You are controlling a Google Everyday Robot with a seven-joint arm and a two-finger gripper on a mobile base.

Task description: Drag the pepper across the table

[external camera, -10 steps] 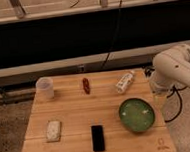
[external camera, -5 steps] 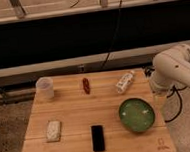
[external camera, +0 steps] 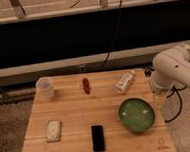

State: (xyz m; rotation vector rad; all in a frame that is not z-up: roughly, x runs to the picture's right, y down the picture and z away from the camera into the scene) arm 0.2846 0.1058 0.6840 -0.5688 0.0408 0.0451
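At the far middle of the bench (external camera: 77,117): pepper (external camera: 86,85) is lying with its long axis running near-to-far.
At the right edge: hand (external camera: 159,96) is hanging wide open, holding nothing, beside the green bowl (external camera: 136,115).
Bearing: pepper is sitting well left of the hand, with the white bottle (external camera: 124,81) lying between.

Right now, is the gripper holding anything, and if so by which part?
Nothing is held. The gripper hangs open at the right-hand edge of the table, beside the green bowl. The pepper lies apart from it near the far edge.
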